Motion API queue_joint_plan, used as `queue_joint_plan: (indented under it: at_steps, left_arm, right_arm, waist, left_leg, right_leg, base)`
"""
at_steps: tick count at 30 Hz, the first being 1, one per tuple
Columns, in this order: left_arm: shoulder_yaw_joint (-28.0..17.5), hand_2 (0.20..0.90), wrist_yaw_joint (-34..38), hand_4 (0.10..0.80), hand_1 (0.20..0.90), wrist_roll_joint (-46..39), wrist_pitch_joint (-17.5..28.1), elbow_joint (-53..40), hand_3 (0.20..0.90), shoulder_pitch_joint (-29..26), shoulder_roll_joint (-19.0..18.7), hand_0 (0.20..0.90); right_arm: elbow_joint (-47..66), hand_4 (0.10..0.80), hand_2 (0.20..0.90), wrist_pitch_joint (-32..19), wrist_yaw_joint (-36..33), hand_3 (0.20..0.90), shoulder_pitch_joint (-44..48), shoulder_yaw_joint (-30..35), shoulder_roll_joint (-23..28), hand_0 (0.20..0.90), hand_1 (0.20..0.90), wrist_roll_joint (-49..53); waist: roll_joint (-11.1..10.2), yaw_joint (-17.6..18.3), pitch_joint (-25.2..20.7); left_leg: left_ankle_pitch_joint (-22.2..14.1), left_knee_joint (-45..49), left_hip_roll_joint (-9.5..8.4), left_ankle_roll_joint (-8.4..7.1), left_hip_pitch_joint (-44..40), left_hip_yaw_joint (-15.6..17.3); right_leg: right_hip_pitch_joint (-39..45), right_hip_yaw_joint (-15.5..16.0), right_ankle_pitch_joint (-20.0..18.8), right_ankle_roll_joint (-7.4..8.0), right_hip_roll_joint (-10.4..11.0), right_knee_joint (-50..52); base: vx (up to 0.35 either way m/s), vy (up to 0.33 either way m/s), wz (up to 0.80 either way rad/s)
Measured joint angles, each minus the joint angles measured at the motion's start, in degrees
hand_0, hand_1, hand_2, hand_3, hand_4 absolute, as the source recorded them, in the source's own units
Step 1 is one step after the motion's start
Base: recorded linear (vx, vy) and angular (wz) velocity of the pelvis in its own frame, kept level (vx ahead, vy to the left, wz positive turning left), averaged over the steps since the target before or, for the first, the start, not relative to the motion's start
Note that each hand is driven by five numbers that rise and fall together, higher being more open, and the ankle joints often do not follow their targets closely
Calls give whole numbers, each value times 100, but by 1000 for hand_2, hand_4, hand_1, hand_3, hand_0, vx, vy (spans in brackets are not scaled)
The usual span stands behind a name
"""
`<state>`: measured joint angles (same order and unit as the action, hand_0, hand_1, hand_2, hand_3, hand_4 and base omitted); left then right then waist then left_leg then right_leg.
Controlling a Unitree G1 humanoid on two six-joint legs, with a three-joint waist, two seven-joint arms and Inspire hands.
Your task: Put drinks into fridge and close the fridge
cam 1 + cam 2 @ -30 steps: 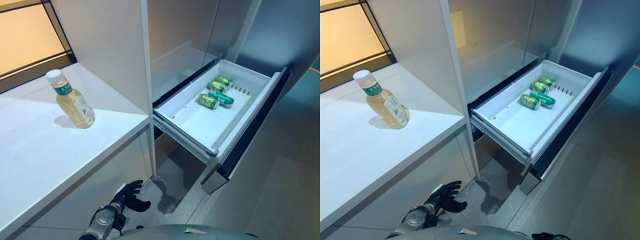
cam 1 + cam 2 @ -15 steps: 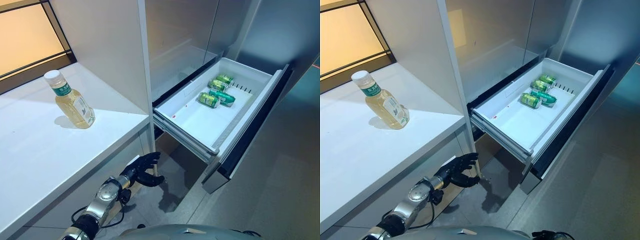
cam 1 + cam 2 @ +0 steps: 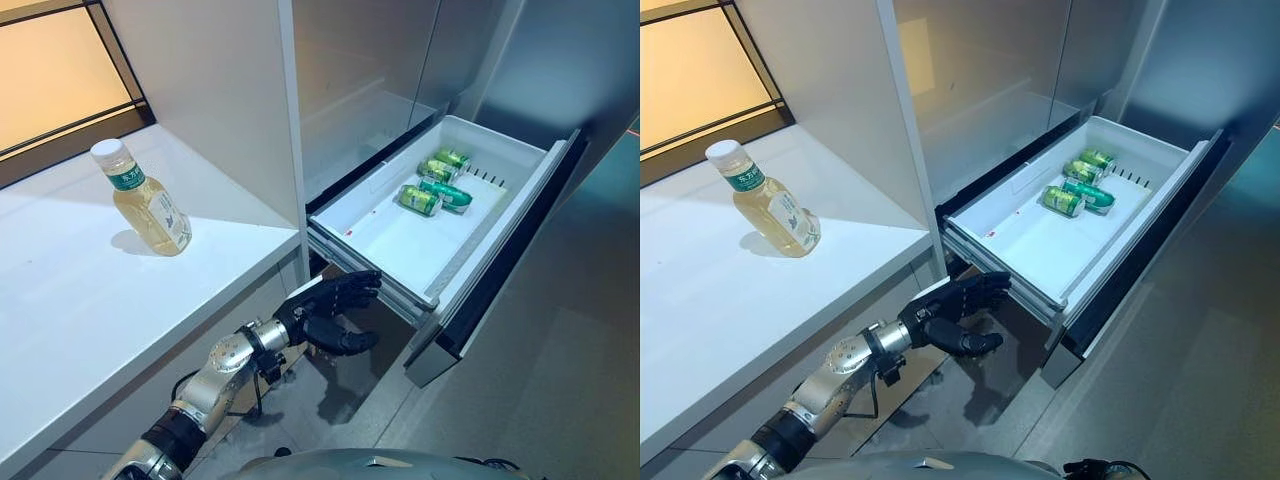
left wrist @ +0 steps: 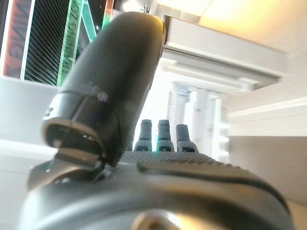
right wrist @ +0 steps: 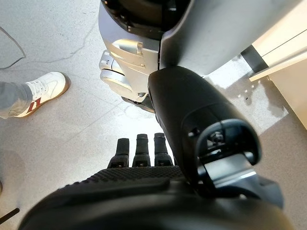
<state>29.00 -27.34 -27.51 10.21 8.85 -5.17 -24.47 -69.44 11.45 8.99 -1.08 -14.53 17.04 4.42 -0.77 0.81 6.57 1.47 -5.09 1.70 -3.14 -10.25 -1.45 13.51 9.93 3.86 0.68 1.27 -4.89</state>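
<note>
A clear bottle of pale yellow drink [image 3: 148, 201] with a white cap stands upright on the white counter [image 3: 90, 300] at the left. The fridge's white drawer [image 3: 400, 245] is pulled out at the right and holds several green cans [image 3: 432, 185] lying near its back. My left hand [image 3: 325, 310] hangs in the air below the counter's edge, just in front of the drawer's near corner, fingers relaxed and open, holding nothing. My right hand [image 5: 144, 153] shows only in its wrist view, down by the floor, fingers straight and empty.
A tall white panel [image 3: 225, 100] stands between the counter and the fridge. The drawer's dark front [image 3: 500, 260] juts out over the grey floor [image 3: 560, 380]. A person's white shoe [image 5: 41, 88] shows on the floor in the right wrist view.
My left hand has risen from near the floor and moved right, up to the drawer's near corner. Bottle, cans and drawer have not moved.
</note>
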Motion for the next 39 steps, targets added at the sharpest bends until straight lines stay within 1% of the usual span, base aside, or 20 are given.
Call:
queue_joint_plan:
  at_steps: [3, 5, 7, 8, 10, 11, 12, 15, 17, 19, 22, 24, 27, 30, 35, 36, 39]
  left_arm:
    - [-26, 900, 286, 800, 900, -89, 153, -451, 900, -82, -69, 900]
    - [-107, 900, 584, 800, 900, -131, 160, -847, 900, -113, -122, 900]
    - [-254, 900, 773, 800, 900, -147, 374, -1019, 900, -130, -130, 900]
    - [-436, 900, 802, 800, 900, -206, 480, -1115, 900, -128, -179, 900]
    - [-914, 900, 549, 800, 900, -494, 496, -1294, 900, -90, -350, 900]
    - [-1238, 900, 357, 800, 900, -708, 497, -1442, 900, -34, -496, 900]
    - [-1448, 900, 264, 800, 900, -875, 498, -1537, 900, -16, -570, 900]
    - [-2207, 900, 46, 800, 900, -1290, 494, -2014, 900, 69, -589, 900]
    - [-2482, 900, -87, 800, 900, -1531, 492, -2312, 900, 71, -601, 900]
    - [-2635, 900, -201, 800, 900, -1731, 494, -2510, 900, 71, -657, 900]
    - [-2765, 900, -323, 800, 900, -1853, 495, -2729, 900, 71, -787, 900]
    - [-2781, 900, -374, 800, 900, -1872, 497, -2846, 900, 71, -792, 900]
    - [-2929, 900, -428, 800, 900, -2028, 503, -2957, 900, 70, -785, 900]
    - [-3065, 900, -137, 800, 900, -2029, 585, -2994, 900, 46, -785, 900]
    - [-3386, 900, 855, 800, 900, -1946, 761, -2984, 900, 44, -770, 900]
    - [-3453, 900, 1166, 800, 900, -1783, 869, -2984, 900, 44, -766, 900]
    - [-3611, 900, 1700, 800, 900, -1485, 1069, -2983, 900, 44, -759, 900]
  right_arm:
    - [-10, 800, 900, -87, -26, 900, -58, -2, -2, 900, 900, -1]
    - [-18, 800, 900, -174, -37, 900, -84, -1, -2, 900, 900, -1]
    - [-14, 800, 900, -232, -69, 900, -125, 5, -3, 900, 900, -1]
    - [44, 800, 900, -247, -106, 900, -140, 5, -4, 900, 900, 2]
    - [227, 800, 900, -237, -157, 900, -305, 32, 14, 900, 900, 4]
    - [244, 800, 900, -250, -167, 900, -324, 40, 25, 900, 900, 5]
    - [244, 800, 900, -265, -193, 900, -353, 52, 34, 900, 900, 9]
    - [196, 800, 900, -300, -261, 900, -440, 85, 36, 900, 900, 15]
    - [131, 800, 900, -341, -264, 900, -454, 130, 18, 900, 900, 15]
    - [66, 800, 900, -413, -267, 900, -456, 133, 11, 900, 900, 17]
    - [27, 800, 900, -453, -267, 900, -467, 137, -7, 900, 900, 63]
    - [21, 800, 900, -497, -267, 900, -495, 141, -7, 900, 900, 122]
    - [13, 800, 900, -533, -265, 900, -496, 242, -19, 900, 900, 122]
    - [14, 800, 900, -537, -264, 900, -487, 248, -20, 900, 900, 121]
    - [14, 800, 900, -531, -257, 900, -485, 244, -30, 900, 900, 121]
    - [12, 800, 900, -521, -257, 900, -498, 241, -38, 900, 900, 121]
    - [4, 800, 900, -517, -255, 900, -503, 241, -46, 900, 900, 121]
  waist:
    - [4, -34, -1]
    - [2, -66, 0]
    - [14, -86, -3]
    - [17, -89, 2]
    - [36, -119, 20]
    - [59, -157, 40]
    - [76, -204, 59]
    - [119, -388, 108]
    - [102, -539, 117]
    - [95, -626, 119]
    - [80, -644, 112]
    - [80, -644, 111]
    - [82, -615, 110]
    - [80, -587, 105]
    - [58, -578, 74]
    - [46, -580, 34]
    - [17, -582, -60]
  left_leg:
    - [0, 0, -2, 0, 3, -21]
    - [3, 0, -6, -2, 17, -41]
    - [14, -4, -8, -5, 83, -75]
    - [25, -2, -12, -10, 98, -116]
    - [40, -3, -21, -17, 110, -199]
    - [42, 0, -17, -20, 120, -206]
    - [52, 0, -17, -18, 134, -226]
    - [89, 0, -49, -2, 185, -333]
    - [104, 1, -79, 6, 188, -365]
    - [118, 1, -90, 11, 189, -377]
    - [139, -1, -90, 4, 195, -422]
    - [148, -1, -86, -1, 204, -429]
    - [150, 0, -81, -4, 218, -438]
    - [150, 1, -86, -4, 230, -438]
    - [150, 1, -86, -4, 237, -442]
    - [150, 1, -87, -4, 240, -447]
    - [150, 1, -88, -4, 245, -454]
  right_leg:
    - [2, 5, 0, 0, 2, -6]
    - [-4, 13, 0, 0, -4, -6]
    - [-29, 44, 0, 0, -6, -9]
    - [-33, 86, 0, 0, -7, -15]
    - [1, 176, 0, 0, -7, -29]
    - [-14, 180, 1, 1, -11, -30]
    - [-17, 199, 0, 0, -10, -29]
    - [-11, 321, 1, 1, 14, -30]
    - [-4, 347, 2, 4, 20, -31]
    - [-1, 353, 3, 5, 20, -31]
    - [3, 370, 3, 5, 17, -31]
    - [0, 380, 2, 3, 15, -31]
    - [-8, 387, 2, 3, 10, -31]
    - [-16, 388, 1, 2, 11, -30]
    - [-16, 390, 2, 2, 6, -30]
    - [-17, 393, 2, 2, 5, -31]
    - [-21, 400, 2, 3, 2, -31]
  base:
    - [-23, -9, 0]
    - [-100, -30, 3]
    - [-64, 3, 9]
    - [-57, 30, 18]
    - [-45, 21, 17]
    - [-23, 0, 10]
    - [-19, -5, 11]
    - [2, -17, 22]
    - [14, -23, 13]
    - [10, -16, 4]
    - [6, -10, 4]
    - [2, -4, 2]
    - [0, 0, 0]
    - [0, 0, 0]
    - [29, -6, 1]
    - [0, 0, 0]
    - [11, -3, 1]
